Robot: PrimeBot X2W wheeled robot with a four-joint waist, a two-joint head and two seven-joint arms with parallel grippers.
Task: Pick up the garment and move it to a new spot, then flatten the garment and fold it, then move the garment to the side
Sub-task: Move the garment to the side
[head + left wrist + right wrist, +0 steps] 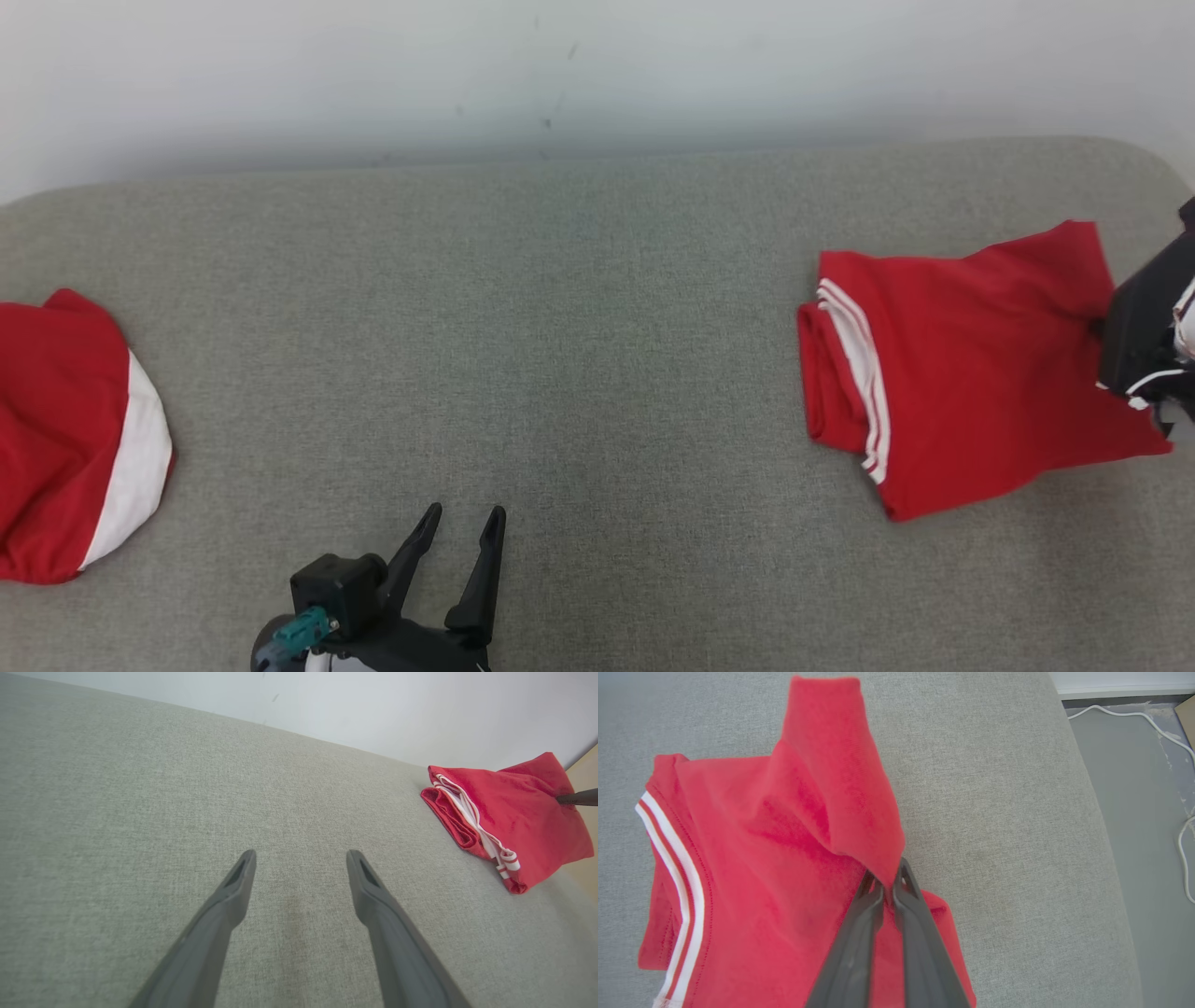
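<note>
The folded red garment (962,373) with white stripes is seen lying at the right end of the grey bench (597,327). A raised fold at its right edge is pinched by the right gripper (887,877), whose jaws are closed narrowly on the cloth. The left gripper (464,523) is seen over bare bench near the front edge, well apart from the garment, its jaws spread wide with nothing between them. A second red and white cloth (56,439) is seen at the left end. A white cable (1125,716) is seen on the floor (1148,812) beside the bench.
</note>
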